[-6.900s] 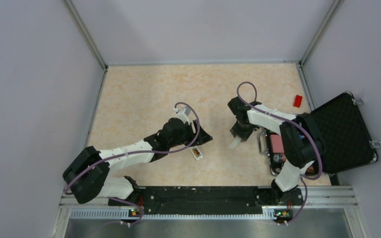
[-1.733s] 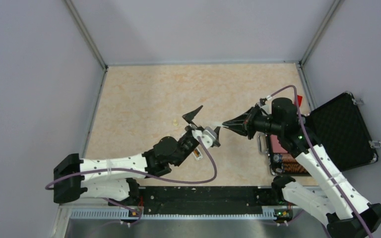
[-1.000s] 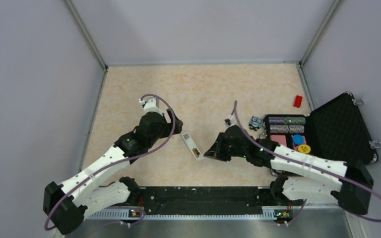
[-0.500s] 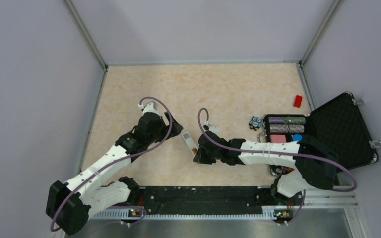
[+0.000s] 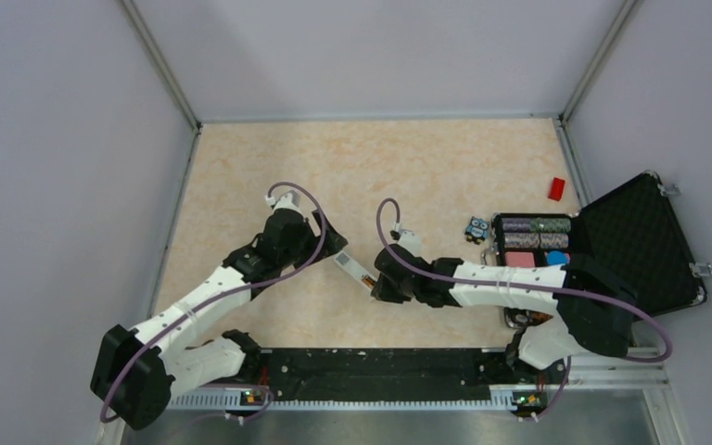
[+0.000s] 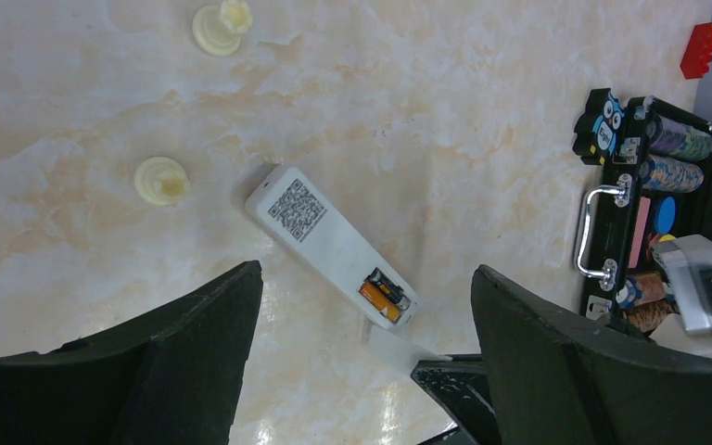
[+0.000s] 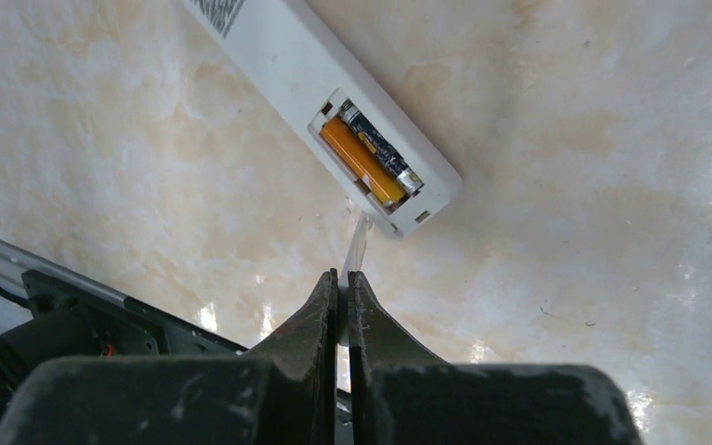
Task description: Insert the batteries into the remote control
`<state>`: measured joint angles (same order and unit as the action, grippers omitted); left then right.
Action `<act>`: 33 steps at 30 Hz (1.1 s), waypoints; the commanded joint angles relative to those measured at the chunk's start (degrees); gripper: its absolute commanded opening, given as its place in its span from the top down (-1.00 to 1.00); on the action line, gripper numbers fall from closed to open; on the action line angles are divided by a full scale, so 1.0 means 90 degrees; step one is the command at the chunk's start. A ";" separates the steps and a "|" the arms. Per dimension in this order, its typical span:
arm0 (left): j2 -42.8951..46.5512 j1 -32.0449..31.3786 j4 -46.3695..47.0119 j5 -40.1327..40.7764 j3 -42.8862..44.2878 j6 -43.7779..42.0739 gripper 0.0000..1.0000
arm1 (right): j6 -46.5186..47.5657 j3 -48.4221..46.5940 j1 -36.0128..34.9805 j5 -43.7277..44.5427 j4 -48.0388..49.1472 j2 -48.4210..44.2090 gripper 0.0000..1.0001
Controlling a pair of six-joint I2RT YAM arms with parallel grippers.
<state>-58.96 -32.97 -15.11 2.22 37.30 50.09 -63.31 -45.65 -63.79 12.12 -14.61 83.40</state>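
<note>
Pinching a thin pale sliver, probably the battery cover (image 7: 357, 243), the right jaws sit closed just beside the remote control (image 7: 287, 65). It lies back-up on the worktop (image 6: 445, 120), both batteries (image 7: 369, 156) seated in its recess. The left jaws hang wide open above it, empty. Next, likely: sliding the cover squarely over the recess.

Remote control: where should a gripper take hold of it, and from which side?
Probably from above, across the narrow width of the remote control, at the plain stretch between its QR label and the open battery bay. It lies flat, back up, with both long edges free.
</note>
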 commanded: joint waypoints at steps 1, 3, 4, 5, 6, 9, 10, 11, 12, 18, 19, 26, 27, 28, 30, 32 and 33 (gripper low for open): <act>-0.0222 0.0036 0.0399 -0.0213 -0.0019 0.0110 -0.73 | -0.0082 0.0148 0.0276 0.0300 -0.0085 -0.0455 1.00; -0.0321 0.0032 0.0394 -0.0395 -0.0016 0.0109 -0.72 | -0.0025 0.0209 0.0396 0.0303 -0.0070 -0.0564 1.00; -0.0365 0.0039 0.0404 -0.0419 -0.0032 0.0109 -0.72 | 0.0009 0.0229 0.0459 0.0283 -0.0065 -0.0608 1.00; -0.0390 0.0033 0.0401 -0.0423 -0.0051 0.0116 -0.72 | 0.0047 0.0250 0.0510 0.0262 -0.0054 -0.0634 1.00; -0.0419 0.0037 0.0403 -0.0436 -0.0076 0.0110 -0.72 | 0.0088 0.0257 0.0542 0.0252 -0.0058 -0.0663 1.00; -0.0493 0.0037 0.0452 -0.0485 -0.0164 0.0135 -0.71 | 0.0212 0.0268 0.0620 0.0092 -0.0046 -0.0737 1.00; -0.0520 0.0035 0.0471 -0.0527 -0.0192 0.0159 -0.71 | 0.0298 0.0267 0.0619 -0.0030 0.0000 -0.0774 1.00; -0.0549 0.0035 0.0491 -0.0586 -0.0228 0.0174 -0.70 | 0.0411 0.0275 0.0619 -0.0226 0.0090 -0.0841 1.00; -0.0573 0.0037 0.0523 -0.0642 -0.0252 0.0197 -0.70 | 0.0524 0.0310 0.0619 -0.0414 0.0243 -0.0921 1.00; -0.0739 0.0032 0.0673 -0.0927 -0.0295 0.0303 -0.67 | 0.0999 0.0712 0.0975 -0.1264 0.1279 -0.1371 1.00; -0.0776 0.0033 0.0667 -0.0959 -0.0284 0.0300 -0.66 | 0.1013 0.0794 0.1058 -0.1306 0.1441 -0.1382 1.00; -0.1067 0.0034 0.0765 -0.1265 -0.0179 0.0236 -0.62 | 0.0723 0.1599 0.1472 -0.2011 0.3363 -0.1172 1.00; -0.1115 0.0040 0.0786 -0.1333 -0.0159 0.0232 -0.62 | 0.0718 0.1663 0.1476 -0.1975 0.3530 -0.1142 1.00; -0.1161 0.0034 0.0811 -0.1375 -0.0152 0.0240 -0.61 | 0.0735 0.1709 0.1479 -0.1929 0.3640 -0.1118 1.00; -0.1250 0.0037 0.0872 -0.1449 -0.0148 0.0300 -0.61 | 0.0783 0.1816 0.1483 -0.1876 0.3886 -0.1062 1.00; -0.1328 0.0040 0.0831 -0.1434 -0.0113 0.0397 -0.61 | 0.0823 0.1895 0.1498 -0.1843 0.4080 -0.1014 1.00; -0.1375 0.0034 0.0736 -0.1384 -0.0069 0.0472 -0.62 | 0.0825 0.1899 0.1514 -0.1829 0.4094 -0.0982 1.00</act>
<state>-70.19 -32.97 -10.20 -9.39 34.98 52.66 -56.60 -29.10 -50.83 -4.21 13.45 73.97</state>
